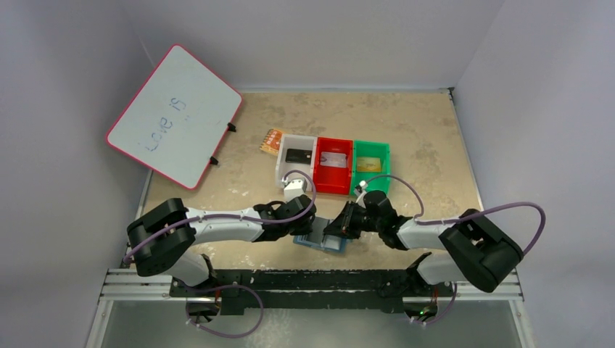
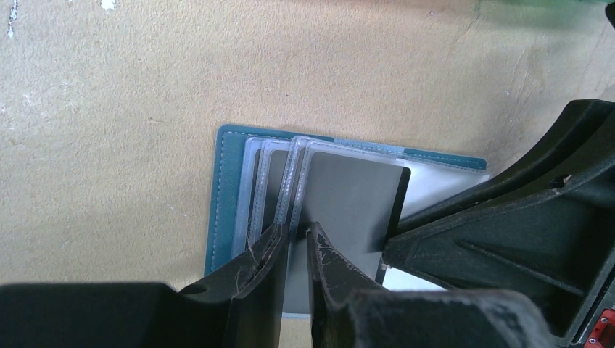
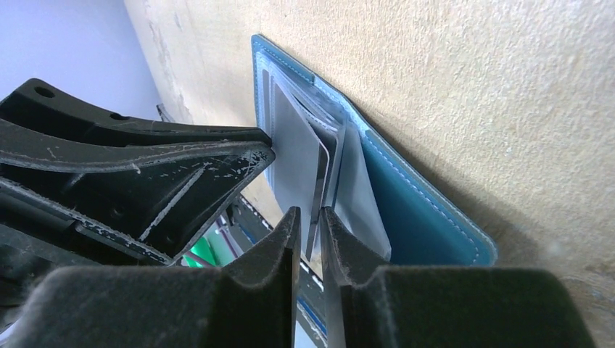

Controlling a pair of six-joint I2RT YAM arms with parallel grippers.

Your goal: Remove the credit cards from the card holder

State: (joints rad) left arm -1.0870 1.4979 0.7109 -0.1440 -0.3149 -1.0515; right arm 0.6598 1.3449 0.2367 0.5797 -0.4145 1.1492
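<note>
The blue card holder point(image 1: 328, 245) point(image 2: 221, 196) point(image 3: 424, 217) lies open on the table between both grippers, its clear sleeves fanned up. A grey credit card point(image 2: 359, 196) point(image 3: 297, 167) sticks partway out of one sleeve. My left gripper point(image 1: 308, 228) point(image 2: 297, 241) pinches the stitched edge of that sleeve. From the opposite side, my right gripper point(image 1: 335, 230) point(image 3: 310, 219) is nearly shut, and the card's free edge sits between its fingertips. Other credit cards lie in the bins: black point(image 1: 298, 155), silver point(image 1: 333, 159), gold point(image 1: 368, 164).
A white bin point(image 1: 297, 138), a red bin point(image 1: 335, 142) and a green bin point(image 1: 371, 146) stand in a row behind the grippers. An orange patterned square point(image 1: 272, 140) lies left of them. A whiteboard point(image 1: 174, 116) leans at the back left.
</note>
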